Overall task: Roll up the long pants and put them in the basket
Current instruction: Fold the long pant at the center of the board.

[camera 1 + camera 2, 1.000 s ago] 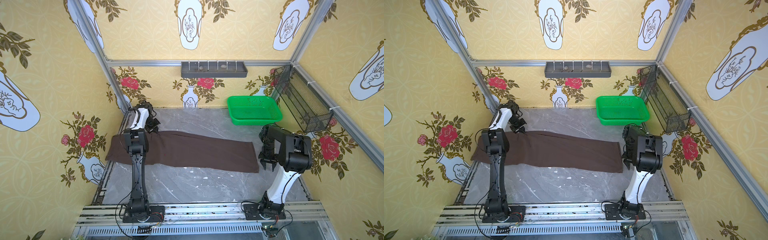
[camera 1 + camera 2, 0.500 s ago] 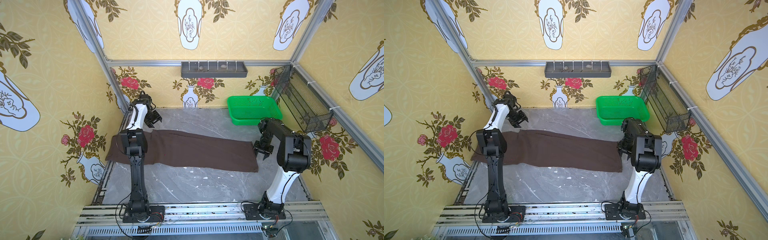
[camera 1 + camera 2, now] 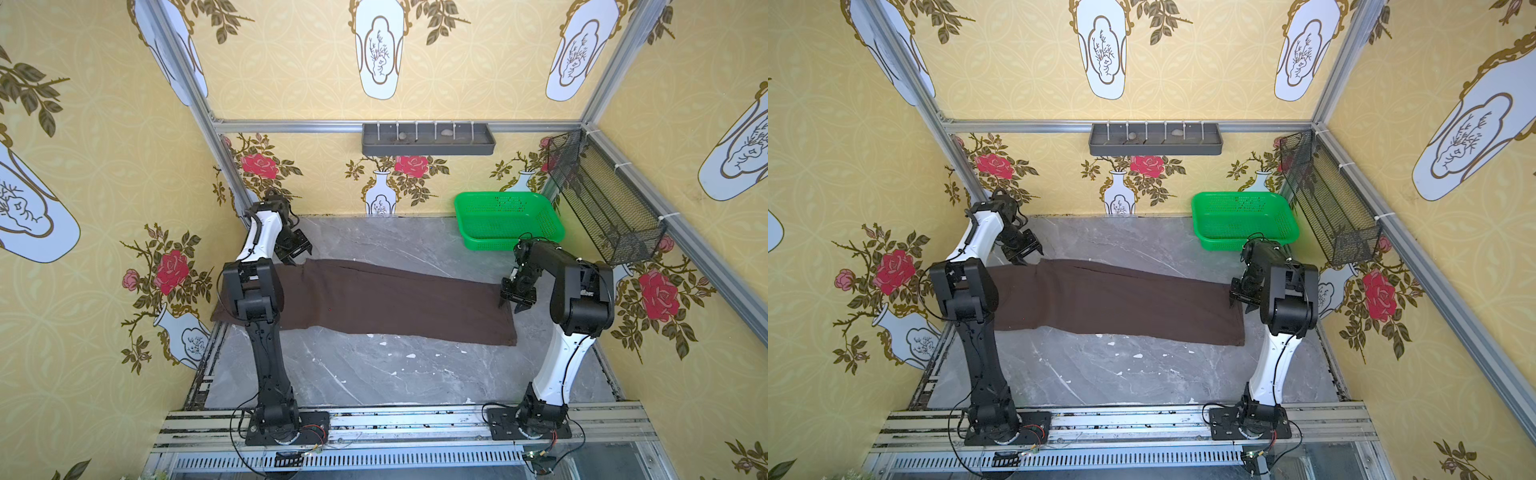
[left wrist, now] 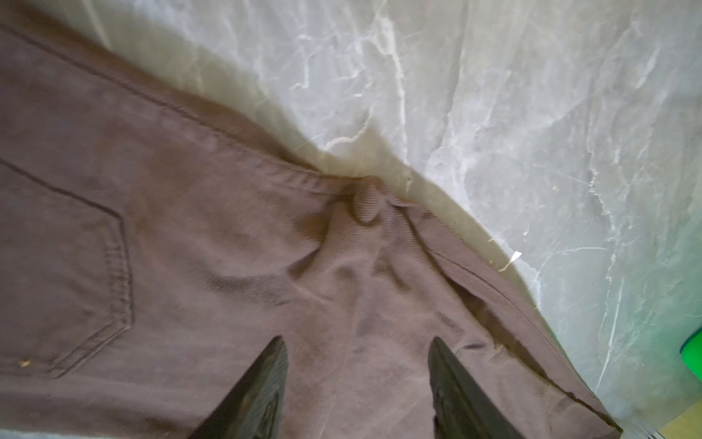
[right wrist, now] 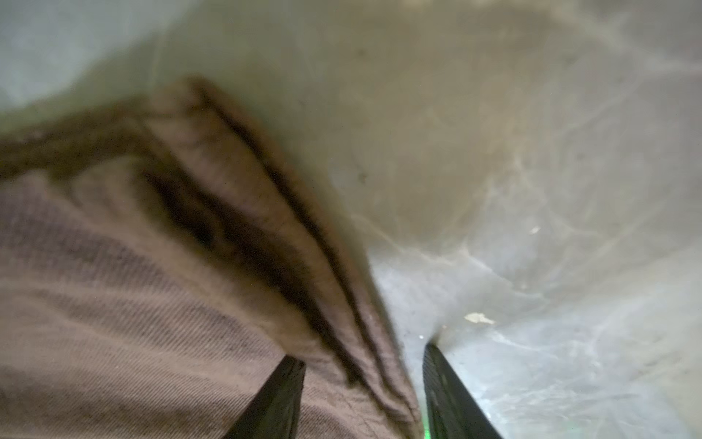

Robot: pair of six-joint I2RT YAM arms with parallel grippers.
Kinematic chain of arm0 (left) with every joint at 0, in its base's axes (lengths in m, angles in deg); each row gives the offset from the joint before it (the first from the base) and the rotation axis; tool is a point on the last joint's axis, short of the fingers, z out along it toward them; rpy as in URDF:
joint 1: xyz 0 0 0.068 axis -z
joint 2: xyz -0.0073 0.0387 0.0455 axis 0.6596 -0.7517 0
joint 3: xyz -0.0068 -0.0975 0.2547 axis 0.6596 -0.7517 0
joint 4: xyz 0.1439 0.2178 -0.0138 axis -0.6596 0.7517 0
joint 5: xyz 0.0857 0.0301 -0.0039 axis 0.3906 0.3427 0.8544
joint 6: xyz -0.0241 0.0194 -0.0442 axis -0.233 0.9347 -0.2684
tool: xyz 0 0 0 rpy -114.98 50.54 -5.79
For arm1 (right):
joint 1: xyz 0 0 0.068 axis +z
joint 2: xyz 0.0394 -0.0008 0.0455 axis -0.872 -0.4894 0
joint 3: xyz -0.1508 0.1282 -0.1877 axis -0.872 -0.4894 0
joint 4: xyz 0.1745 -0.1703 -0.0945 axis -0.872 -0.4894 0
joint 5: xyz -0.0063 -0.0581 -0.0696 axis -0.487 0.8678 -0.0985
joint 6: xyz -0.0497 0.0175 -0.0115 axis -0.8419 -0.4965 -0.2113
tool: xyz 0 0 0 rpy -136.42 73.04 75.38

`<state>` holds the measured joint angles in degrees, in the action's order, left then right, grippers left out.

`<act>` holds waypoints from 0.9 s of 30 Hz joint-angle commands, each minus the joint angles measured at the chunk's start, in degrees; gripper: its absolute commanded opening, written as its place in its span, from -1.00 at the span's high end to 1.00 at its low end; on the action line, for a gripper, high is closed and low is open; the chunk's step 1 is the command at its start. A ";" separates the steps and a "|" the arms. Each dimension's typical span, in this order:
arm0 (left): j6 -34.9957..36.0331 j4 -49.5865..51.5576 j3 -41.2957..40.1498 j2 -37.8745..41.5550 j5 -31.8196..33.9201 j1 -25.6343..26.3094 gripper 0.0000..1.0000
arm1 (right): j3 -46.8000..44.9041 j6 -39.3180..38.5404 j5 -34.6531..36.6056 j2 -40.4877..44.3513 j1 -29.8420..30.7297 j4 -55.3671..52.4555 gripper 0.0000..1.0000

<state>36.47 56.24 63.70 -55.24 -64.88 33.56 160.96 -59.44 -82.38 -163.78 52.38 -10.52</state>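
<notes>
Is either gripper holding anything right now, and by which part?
Nothing: left gripper is open over the dark brown fabric long pants; right gripper is open astride their hem.

**Bright top views, soft wrist views**

Both top views: bright, even, diffuse light; sharp; faint shadows; wide-angle stretch toward the corners. Left wrist view: mild blur, weave of the long pants [image 4: 190, 247] readable mid-frame, yellowish shadow band along their edge on the marble tabletop [image 4: 532, 114], green cast in one corner. Right wrist view: heavy blur, dimmer, murky yellow-brown shadow over the marble tabletop, hem out of focus.
</notes>
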 commanded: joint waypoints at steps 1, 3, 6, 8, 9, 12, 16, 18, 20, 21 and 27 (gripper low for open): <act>1.55 0.89 -1.39 0.82 0.64 -1.01 -0.20 | -2.53 -2.67 -4.81 -3.57 1.31 6.36 0.14; 1.79 0.98 -2.08 1.36 0.88 -1.76 -0.20 | -2.31 -2.68 -5.33 -4.01 3.16 6.29 0.15; 2.17 1.09 -2.96 2.02 1.23 -3.43 -0.19 | -1.25 -2.05 -6.66 -4.48 6.94 5.64 0.15; 2.41 0.98 -3.62 2.44 1.30 -4.62 -0.19 | -0.45 -1.33 -6.80 -4.76 8.56 5.24 0.23; 2.57 0.91 -3.96 2.70 1.32 -5.20 -0.18 | -0.13 -0.72 -6.66 -4.93 8.84 5.07 0.31; 3.06 0.89 -4.59 3.18 1.71 -6.13 -0.18 | 0.69 2.27 -4.34 -5.68 8.12 3.57 0.61; 3.25 0.43 -5.93 3.94 1.93 -6.44 -0.17 | 1.50 5.91 2.03 -6.46 3.39 0.04 1.00; 3.24 0.10 -7.04 4.34 1.83 -6.36 -0.17 | 2.14 7.21 6.42 -5.94 0.43 -1.53 1.00; 3.28 -0.41 -8.13 5.01 1.72 -6.45 -0.17 | 3.15 8.06 10.71 -4.70 -2.74 -2.85 1.00; 3.38 -0.75 -8.82 5.35 1.67 -6.41 -0.17 | 3.91 8.39 13.12 -3.81 -4.51 -3.43 1.00; 3.99 -2.55 -13.05 6.91 1.43 -6.39 -0.16 | 11.74 7.35 24.08 -0.39 -10.09 -6.13 1.00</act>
<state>39.31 54.67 52.05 -48.66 -63.22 27.14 170.12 -52.62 -70.03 -165.16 43.14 -18.72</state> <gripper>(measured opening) 0.579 0.083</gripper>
